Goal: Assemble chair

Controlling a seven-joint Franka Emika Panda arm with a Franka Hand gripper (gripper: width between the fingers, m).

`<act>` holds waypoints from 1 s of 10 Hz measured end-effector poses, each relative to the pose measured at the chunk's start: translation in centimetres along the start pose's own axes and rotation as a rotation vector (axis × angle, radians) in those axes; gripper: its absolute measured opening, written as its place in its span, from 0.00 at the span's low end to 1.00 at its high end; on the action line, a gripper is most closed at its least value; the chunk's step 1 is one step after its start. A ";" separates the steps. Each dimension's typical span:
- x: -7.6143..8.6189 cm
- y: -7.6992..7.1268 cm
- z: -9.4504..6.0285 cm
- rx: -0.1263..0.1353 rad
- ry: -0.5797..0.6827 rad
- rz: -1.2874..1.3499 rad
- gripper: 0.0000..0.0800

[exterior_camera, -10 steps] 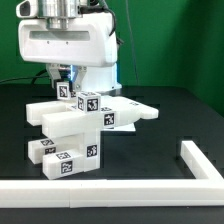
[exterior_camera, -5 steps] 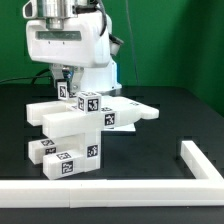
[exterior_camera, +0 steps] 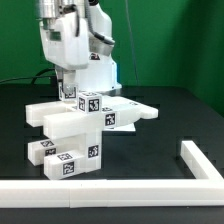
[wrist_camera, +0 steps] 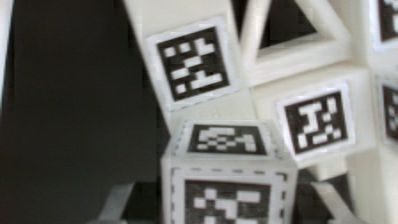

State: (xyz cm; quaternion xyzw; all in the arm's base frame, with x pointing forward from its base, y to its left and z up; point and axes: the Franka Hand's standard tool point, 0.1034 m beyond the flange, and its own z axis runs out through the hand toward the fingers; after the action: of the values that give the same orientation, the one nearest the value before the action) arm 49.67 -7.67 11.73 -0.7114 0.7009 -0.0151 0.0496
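One white chair (exterior_camera: 82, 130) sits on the black table (exterior_camera: 160, 190), a bit toward the exterior view's left, and it is only partly put together. Going from the exterior view's left, there is a low block at the bottom with black-and-white tags (exterior_camera: 66, 165) on its front, and a flat white slab sticks out just above it. A thick white piece goes up the middle, and it has more tags on it. The flat seat panel (exterior_camera: 130, 110) lies across the top and reaches toward the exterior view's right. A small cube leg (exterior_camera: 88, 101) stands at the top of the chair, and it has a tag on it too. The gripper (exterior_camera: 70, 90) comes down from the big white arm (exterior_camera: 75, 45) and sits right at that cube leg. Its two fingers are a little way apart, one on each side of the leg, and they look clamped on it. In the wrist view the leg (wrist_camera: 228, 175) is very close and blurry between the fingers, with tagged chair parts behind it. Far over on the exterior view's right, a long white rail (exterior_camera: 195, 165) bends around the table's corner, well apart from the chair.
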 end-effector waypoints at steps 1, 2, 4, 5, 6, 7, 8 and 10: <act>0.0 0.0 0.0 0.011 -0.013 0.075 0.36; -0.1 -0.1 0.0 0.020 -0.018 0.136 0.36; -0.1 -0.1 0.1 0.018 -0.017 0.144 0.56; -0.1 -0.1 0.1 0.018 -0.017 0.140 0.56; -0.2 -0.1 0.1 0.018 -0.017 0.122 0.74; -0.2 -0.1 0.1 0.018 -0.016 0.071 0.80; -0.3 -0.1 0.1 0.013 -0.023 -0.066 0.80; -1.2 0.1 0.1 -0.003 -0.029 -0.383 0.81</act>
State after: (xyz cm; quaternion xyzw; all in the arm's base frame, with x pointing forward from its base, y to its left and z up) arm 49.56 -6.42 11.68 -0.8320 0.5520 -0.0130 0.0548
